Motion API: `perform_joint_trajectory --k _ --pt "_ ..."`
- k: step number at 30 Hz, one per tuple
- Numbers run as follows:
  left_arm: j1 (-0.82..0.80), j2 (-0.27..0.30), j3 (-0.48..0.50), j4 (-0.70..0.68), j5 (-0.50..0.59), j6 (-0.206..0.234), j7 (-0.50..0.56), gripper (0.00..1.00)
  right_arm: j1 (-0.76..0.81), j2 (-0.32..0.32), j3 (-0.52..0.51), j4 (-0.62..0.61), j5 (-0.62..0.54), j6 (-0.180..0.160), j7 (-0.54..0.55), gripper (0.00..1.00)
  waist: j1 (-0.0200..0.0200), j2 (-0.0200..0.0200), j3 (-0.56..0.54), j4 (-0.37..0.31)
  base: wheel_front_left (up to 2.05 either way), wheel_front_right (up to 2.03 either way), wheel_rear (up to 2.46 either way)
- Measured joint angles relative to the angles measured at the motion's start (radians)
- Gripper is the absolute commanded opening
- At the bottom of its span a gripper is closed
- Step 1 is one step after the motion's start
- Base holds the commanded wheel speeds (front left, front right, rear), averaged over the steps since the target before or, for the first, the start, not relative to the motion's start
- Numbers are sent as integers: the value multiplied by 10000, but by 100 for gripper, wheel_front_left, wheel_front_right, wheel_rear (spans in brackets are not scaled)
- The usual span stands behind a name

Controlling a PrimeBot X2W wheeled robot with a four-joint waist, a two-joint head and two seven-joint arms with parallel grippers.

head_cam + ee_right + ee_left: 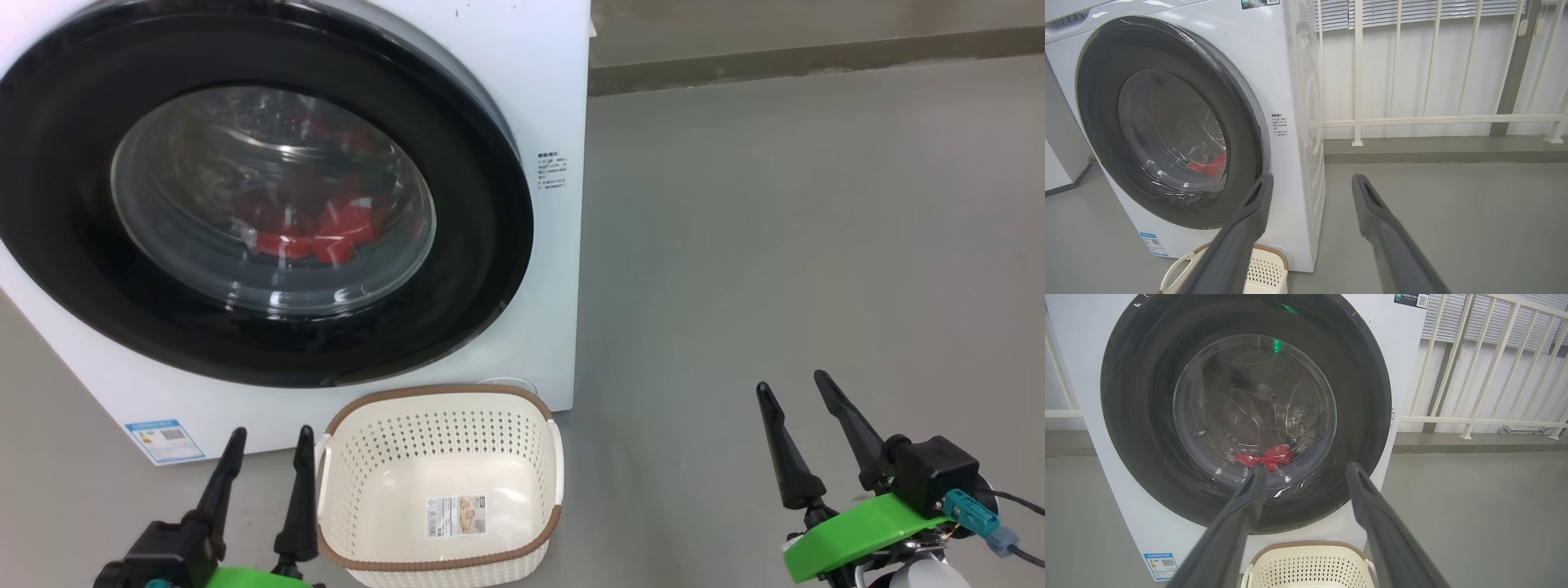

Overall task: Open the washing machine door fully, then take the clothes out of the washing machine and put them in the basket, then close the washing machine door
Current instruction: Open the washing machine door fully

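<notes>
The white washing machine [555, 98] fills the upper left of the head view, its round black-rimmed door [482, 269] shut against the front. Red clothes [326, 233] lie in the drum behind the glass, also seen as red clothes [1267, 457] and red clothes [1208, 166] in the wrist views. The cream basket [441, 478] stands empty on the floor just below the door. My left gripper [269, 445] is open at the basket's left side. My right gripper [796, 388] is open over bare floor, far right of the machine.
Grey floor [775, 245] stretches to the right of the machine. A low ledge [816, 57] runs along the back, and a white railing [1412, 120] with blinds behind it stands on it. A blue sticker [163, 439] marks the machine's lower left corner.
</notes>
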Motion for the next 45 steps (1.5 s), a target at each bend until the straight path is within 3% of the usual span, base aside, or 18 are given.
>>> perform_joint_trajectory --k 1,3,5,19,28,32,38,40,45 --pt "0 0 0 -15 -2 4 0 100 -12 23 0 44 88 0 0 29 0 0 16 6 0 0 0" --pt "0 0 0 -79 -12 36 0 100 -56 69 0 142 435 0 0 18 0 0 53 29 0 0 0" --pt "1 0 0 -115 -29 75 0 100 -150 150 -58 276 1243 0 0 0 0 0 90 59 0 0 0" --pt "2 6 2 -213 -117 82 0 100 -1358 125 190 1133 4821 0 -2 0 0 0 554 294 0 0 0" --pt "-351 8 -205 -393 -476 180 0 100 -3017 -525 995 1565 8031 0 21 0 0 0 1268 433 0 0 0" --pt "-654 8 -245 -470 -729 180 0 100 -3524 -633 1020 1329 10036 0 660 0 0 0 1636 613 0 0 0" --pt "-1013 6 -378 -522 -828 178 -2 100 -4207 -999 815 1170 11864 0 1661 0 0 0 2196 964 0 0 0" --pt "-1155 6 -495 -566 -840 178 -2 100 -4580 -1097 675 1166 12717 0 2433 0 0 0 2483 1138 0 0 0" --pt "-1485 2 -591 -767 -892 161 -31 100 -5405 -1440 445 1310 13375 0 3528 0 0 0 3007 1381 0 0 0"
